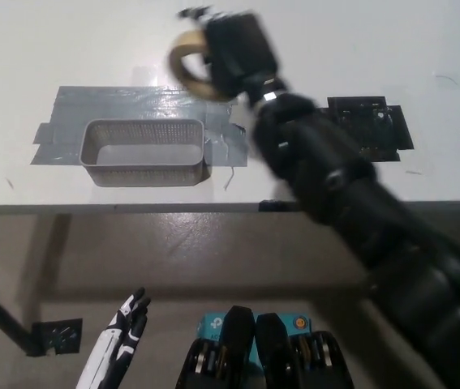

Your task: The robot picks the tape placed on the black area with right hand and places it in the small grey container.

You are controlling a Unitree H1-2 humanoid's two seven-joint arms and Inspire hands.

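Note:
My black right hand (234,50) is shut on the beige roll of tape (190,65), holding it in the air above the table, just beyond the right end of the small grey mesh container (144,151). The container sits on a patch of grey tape. The black area (370,127) at the right of the table lies bare, behind my right forearm. My white left hand (124,336) rests low at the bottom left, below the table edge, fingers apart and holding nothing.
The white table's front edge (132,207) runs across the middle of the picture, with floor below it. A small black square (56,336) lies on the floor at the lower left.

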